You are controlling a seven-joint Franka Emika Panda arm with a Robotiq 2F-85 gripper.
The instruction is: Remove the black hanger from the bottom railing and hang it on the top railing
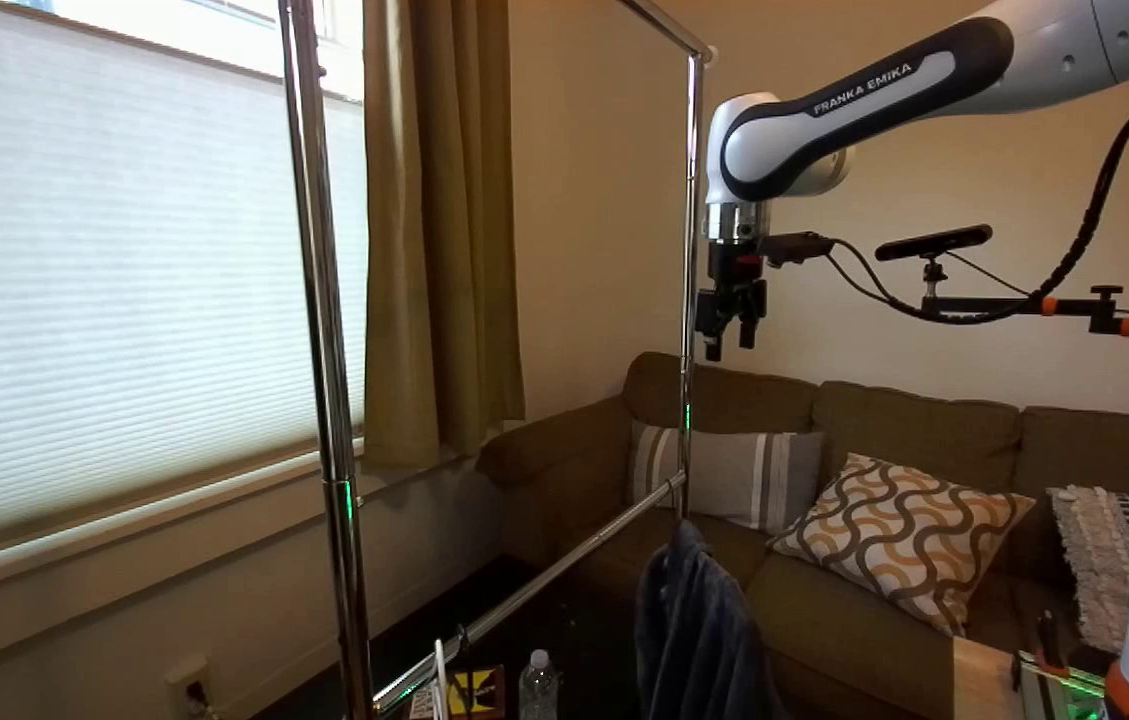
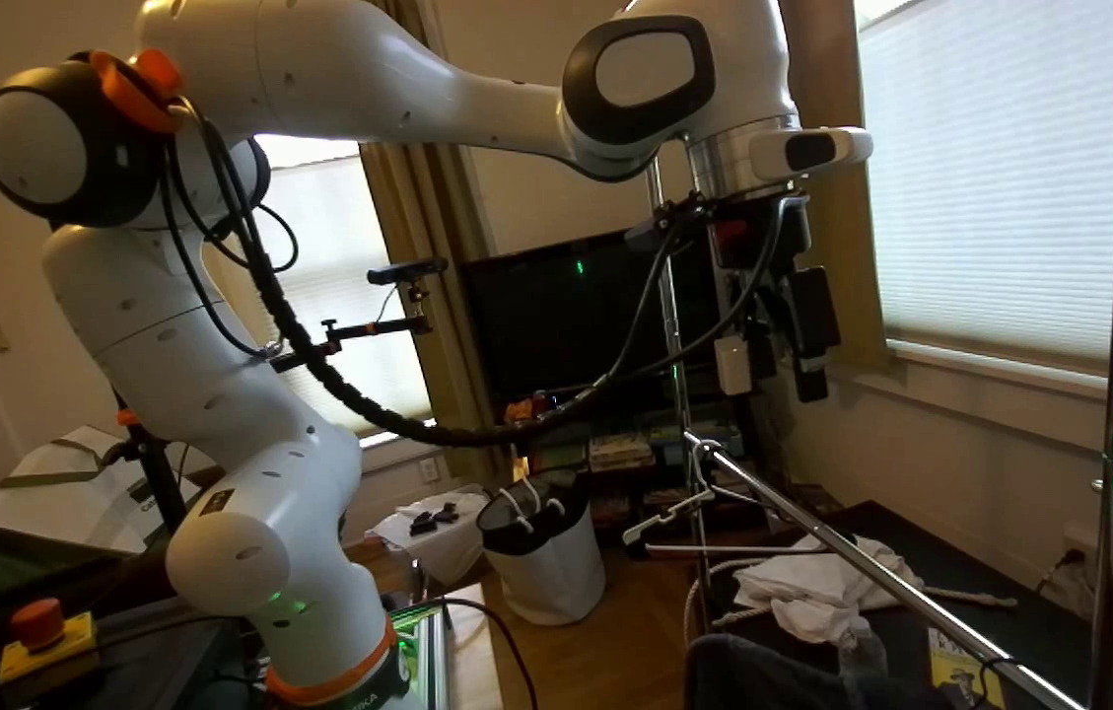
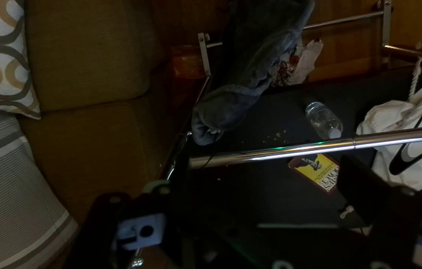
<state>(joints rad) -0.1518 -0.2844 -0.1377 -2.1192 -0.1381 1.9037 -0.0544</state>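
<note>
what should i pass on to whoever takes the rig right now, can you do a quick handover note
Gripper: open, holding nothing, higher than the bottom railing.
Black hanger: hooked on the bottom railing, close to a white hanger.
Top railing: only an end section shows, in an exterior view.
Done: no part of the transfer; the black hanger is not yet gripped.
Left: grip it, unhook it, raise it and hang it on the top railing. The white hanger may get in the way.

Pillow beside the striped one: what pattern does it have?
Wavy grey-brown and mustard bands on off-white; the pillow shows best in an exterior view.
</note>
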